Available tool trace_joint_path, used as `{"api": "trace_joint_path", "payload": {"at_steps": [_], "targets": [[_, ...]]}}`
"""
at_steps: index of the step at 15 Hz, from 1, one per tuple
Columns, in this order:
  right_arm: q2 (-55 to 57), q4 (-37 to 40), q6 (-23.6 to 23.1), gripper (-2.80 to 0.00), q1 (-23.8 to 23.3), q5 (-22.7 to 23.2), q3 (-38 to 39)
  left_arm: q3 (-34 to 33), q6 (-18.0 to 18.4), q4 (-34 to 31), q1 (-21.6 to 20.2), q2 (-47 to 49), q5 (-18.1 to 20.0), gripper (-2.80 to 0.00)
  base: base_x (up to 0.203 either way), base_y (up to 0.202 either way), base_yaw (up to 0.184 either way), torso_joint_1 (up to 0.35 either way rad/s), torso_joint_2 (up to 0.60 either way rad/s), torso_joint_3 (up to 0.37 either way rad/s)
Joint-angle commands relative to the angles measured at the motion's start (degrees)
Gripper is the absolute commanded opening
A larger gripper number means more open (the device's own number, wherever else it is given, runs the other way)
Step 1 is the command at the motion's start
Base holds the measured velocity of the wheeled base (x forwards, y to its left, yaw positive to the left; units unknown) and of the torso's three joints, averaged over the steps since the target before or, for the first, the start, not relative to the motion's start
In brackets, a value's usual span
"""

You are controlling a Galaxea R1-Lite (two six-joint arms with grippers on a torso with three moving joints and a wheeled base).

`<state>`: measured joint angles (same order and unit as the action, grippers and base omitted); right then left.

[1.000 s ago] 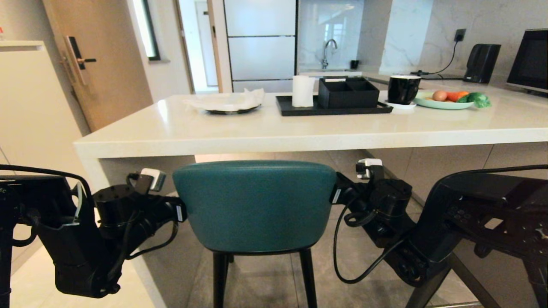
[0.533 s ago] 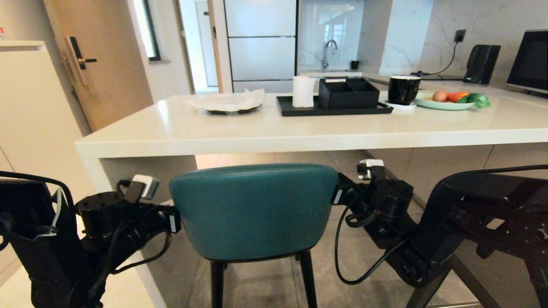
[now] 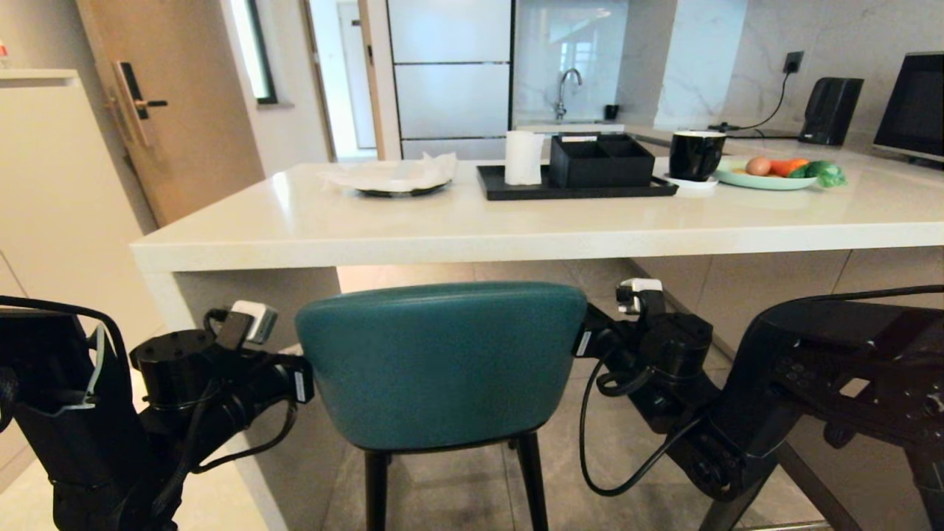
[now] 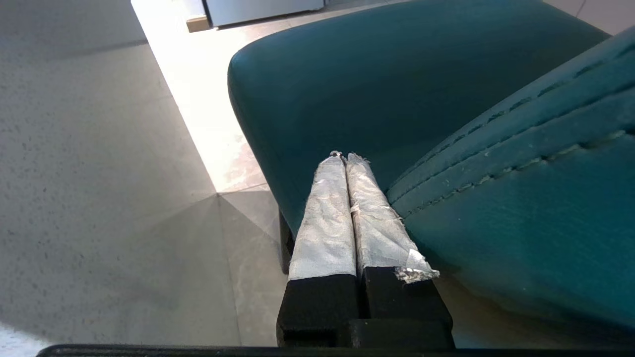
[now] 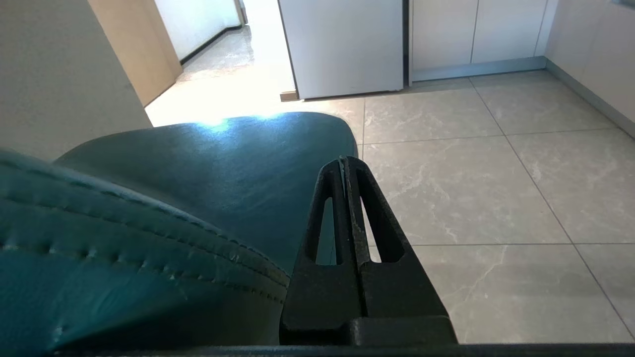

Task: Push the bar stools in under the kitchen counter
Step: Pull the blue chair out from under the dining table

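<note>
Left gripper (image 4: 347, 157) further back

Teal stool (image 3: 441, 365) stands in front of the opening under the kitchen counter (image 3: 516, 240).

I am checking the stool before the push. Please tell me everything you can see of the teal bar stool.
The teal bar stool has a rounded, curved back and a seat in smooth, stitched, leather-like material, on thin black legs. It stands upright on the tiled floor, facing the kitchen counter, its back just below the slab edge. The shut left gripper lies along one side of the back and the shut right gripper along the other; neither clamps it.
</note>
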<state>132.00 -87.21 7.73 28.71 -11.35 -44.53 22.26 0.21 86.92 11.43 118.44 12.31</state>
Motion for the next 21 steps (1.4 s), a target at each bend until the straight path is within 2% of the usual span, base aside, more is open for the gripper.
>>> {"api": "trace_joint_path", "payload": {"at_steps": [1, 14, 21], "targets": [[-0.08, -0.45, 0.0, -2.8, 0.12, -0.08, 0.06, 0.15, 0.0, 0.74, 1.87, -0.06, 0.08, -2.8, -0.068, 0.0, 0.001, 0.005, 0.0, 0.002], [-1.55, -0.45, -1.23, -2.8, 1.77, -0.16, 0.14, 0.26, 0.05, 0.74, 1.42, -0.41, -0.01, -2.8, -0.193, 0.0, -0.002, 0.002, 0.0, 0.002], [-4.1, -0.45, -1.14, -2.8, 2.38, -0.08, 2.76, 0.42, 0.23, 0.74, 0.78, -0.67, -0.01, -2.8, -0.196, 0.0, -0.001, 0.003, 0.0, 0.004]]}}
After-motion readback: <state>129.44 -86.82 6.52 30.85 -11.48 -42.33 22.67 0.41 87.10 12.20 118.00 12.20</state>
